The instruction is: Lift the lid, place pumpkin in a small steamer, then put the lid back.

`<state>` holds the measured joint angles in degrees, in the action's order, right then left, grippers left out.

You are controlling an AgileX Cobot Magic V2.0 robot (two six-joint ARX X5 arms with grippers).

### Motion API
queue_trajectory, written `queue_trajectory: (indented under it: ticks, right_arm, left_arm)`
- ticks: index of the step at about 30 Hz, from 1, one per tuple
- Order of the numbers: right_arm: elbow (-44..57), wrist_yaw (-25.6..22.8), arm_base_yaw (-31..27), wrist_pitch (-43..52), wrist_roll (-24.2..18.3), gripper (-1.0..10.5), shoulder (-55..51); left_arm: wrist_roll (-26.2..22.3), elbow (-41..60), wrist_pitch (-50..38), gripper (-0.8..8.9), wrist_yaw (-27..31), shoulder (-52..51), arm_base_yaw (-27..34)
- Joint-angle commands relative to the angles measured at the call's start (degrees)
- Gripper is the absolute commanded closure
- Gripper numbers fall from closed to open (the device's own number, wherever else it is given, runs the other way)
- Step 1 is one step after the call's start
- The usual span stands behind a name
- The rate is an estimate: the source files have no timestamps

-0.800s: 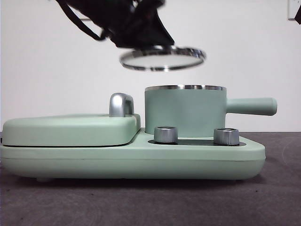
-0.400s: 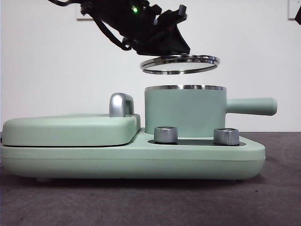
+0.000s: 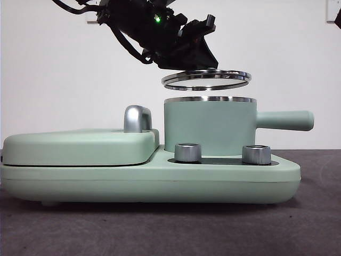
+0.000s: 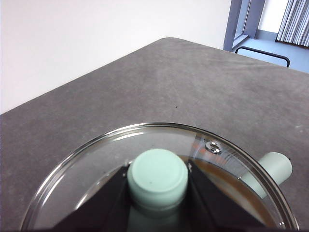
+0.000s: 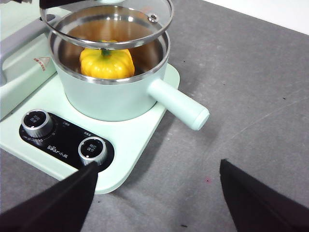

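Note:
My left gripper is shut on the mint-green knob of the glass lid and holds it level just above the small steamer. The lid also shows in the right wrist view, over the pot's rim. The yellow-orange pumpkin lies inside the small steamer; the front view hides it. My right gripper is open and empty above the table, near the appliance's front corner by the pot's handle.
The steamer stands on a mint-green cooker base with two steel dials. A wide flat mint-green cover with a chrome handle takes up the base's left side. Grey tabletop lies around it.
The left gripper has carried the lid to the right and down, from up and left of the pot to just over its rim. The lid now sits more level.

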<state>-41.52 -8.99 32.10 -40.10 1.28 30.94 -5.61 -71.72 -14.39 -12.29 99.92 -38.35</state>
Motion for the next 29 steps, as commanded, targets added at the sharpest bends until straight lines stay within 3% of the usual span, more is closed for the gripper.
queue_trajectory:
  ticks: [1, 29]
  right_arm:
    - [-0.2, -0.1, 0.4, 0.2, -0.5, 5.6, 0.3]
    - [-0.2, -0.1, 0.4, 0.2, 0.2, 5.6, 0.4]
  left_arm:
    - [-1.5, -1.8, -1.9, 7.98, -0.2, 0.5, -0.9]
    - [-0.8, 4.3, -8.5, 7.98, -1.9, 1.0, -1.2]
